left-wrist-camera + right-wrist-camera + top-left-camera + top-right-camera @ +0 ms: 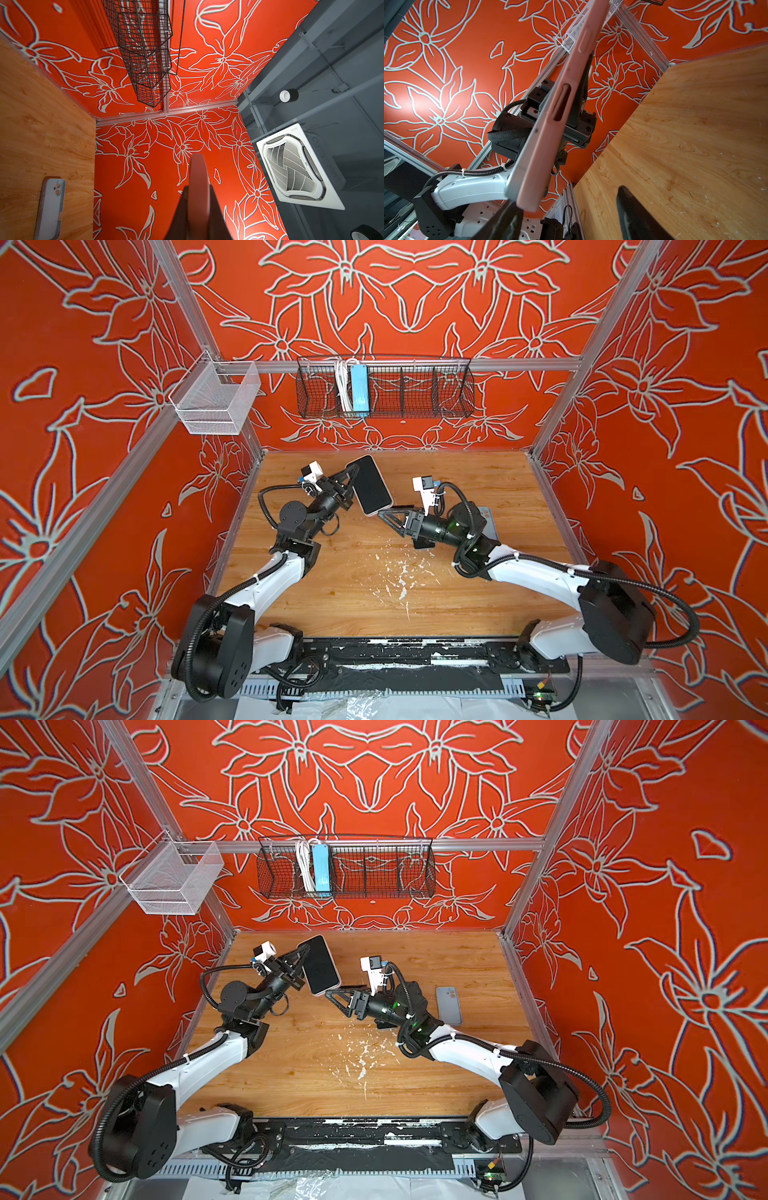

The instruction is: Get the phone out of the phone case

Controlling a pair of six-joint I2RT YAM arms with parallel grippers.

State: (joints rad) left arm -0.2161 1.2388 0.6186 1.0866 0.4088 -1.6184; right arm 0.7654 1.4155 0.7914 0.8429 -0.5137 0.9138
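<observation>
The phone (370,485) sits in its pink case (550,116), lifted clear of the table (332,614) with the screen turned up toward both top views. The left gripper (353,475) is clamped shut on one long edge, apparently to brace it. The right gripper (386,511) stands spread at the lower corner, one finger (508,224) just beside the case lip, likely placed to peel that corner off; no part of the case looks freed yet.
</observation>
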